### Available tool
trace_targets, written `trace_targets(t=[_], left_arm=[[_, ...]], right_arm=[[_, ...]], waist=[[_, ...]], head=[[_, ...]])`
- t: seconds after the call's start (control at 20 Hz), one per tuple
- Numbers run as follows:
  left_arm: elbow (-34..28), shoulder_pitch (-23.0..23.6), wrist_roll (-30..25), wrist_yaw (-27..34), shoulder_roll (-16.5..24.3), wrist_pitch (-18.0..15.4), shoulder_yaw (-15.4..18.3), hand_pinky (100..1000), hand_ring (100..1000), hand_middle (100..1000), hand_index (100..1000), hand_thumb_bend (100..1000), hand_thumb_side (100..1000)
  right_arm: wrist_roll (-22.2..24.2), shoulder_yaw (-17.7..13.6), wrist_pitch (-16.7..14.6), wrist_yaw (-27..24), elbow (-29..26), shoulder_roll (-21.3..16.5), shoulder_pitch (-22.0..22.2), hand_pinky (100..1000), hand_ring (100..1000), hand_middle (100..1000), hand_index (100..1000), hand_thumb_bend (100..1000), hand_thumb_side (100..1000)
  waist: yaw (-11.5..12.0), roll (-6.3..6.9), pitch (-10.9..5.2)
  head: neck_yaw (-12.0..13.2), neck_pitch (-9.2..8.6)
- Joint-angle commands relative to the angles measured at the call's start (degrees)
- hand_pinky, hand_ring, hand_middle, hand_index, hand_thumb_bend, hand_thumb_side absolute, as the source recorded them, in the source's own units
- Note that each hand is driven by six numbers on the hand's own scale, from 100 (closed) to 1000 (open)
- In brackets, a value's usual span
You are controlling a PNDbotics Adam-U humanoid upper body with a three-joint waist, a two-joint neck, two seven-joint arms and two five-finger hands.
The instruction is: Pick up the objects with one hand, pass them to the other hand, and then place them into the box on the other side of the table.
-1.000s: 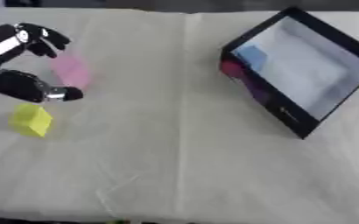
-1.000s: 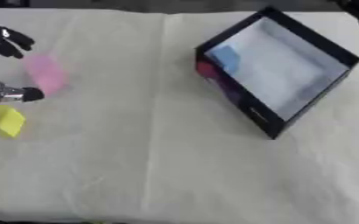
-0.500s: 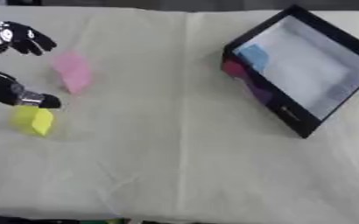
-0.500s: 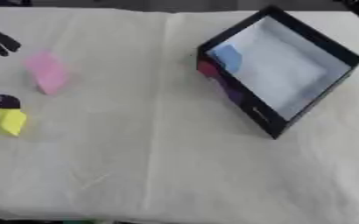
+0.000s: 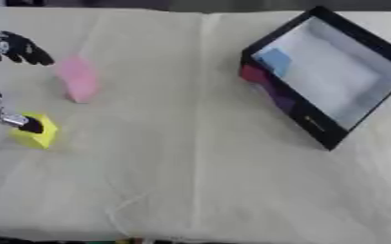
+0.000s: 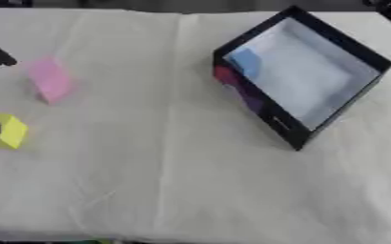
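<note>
The left hand (image 5: 0, 81) is spread wide at the bench's left edge, thumb hovering above the yellow block (image 5: 37, 133) near the pink block (image 5: 77, 79).

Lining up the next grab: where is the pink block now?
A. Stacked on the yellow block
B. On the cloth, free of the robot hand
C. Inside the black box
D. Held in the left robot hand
B: the pink block lies on the cloth, apart from the left robot hand and the yellow block.
</note>
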Motion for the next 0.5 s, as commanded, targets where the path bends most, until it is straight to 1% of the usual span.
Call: trace_targets(t=[0.05, 0.3, 0.5], left_arm=[[0.56, -1.05, -2.48, -1.24, 3.00, -1.03, 0.20, 851, 844, 780, 850, 825, 319], [2.09, -0.98, -3.75, -4.03, 3.18, -2.56, -0.73, 850, 851, 781, 846, 832, 283], [4.03, -1.00, -4.22, -5.94, 2.99, -3.70, -1.60, 848, 852, 780, 834, 808, 236]], right_arm=[[-0.43, -0.56, 0.14, 0.16, -1.42, -2.01, -0.53, 891, 840, 920, 928, 100, 574], [-0.49, -0.37, 0.35, 0.42, -1.48, -1.90, -0.24, 891, 839, 919, 927, 100, 576], [-0.41, -0.26, 0.40, 0.61, -1.52, -1.76, -0.05, 894, 839, 919, 927, 100, 577]], waist=[[-0.09, 0.55, -1.45], [-0.19, 0.42, -1.44], [-0.29, 0.34, -1.38]], head=[[0.68, 0.21], [1.00, 0.15], [1.21, 0.05]])
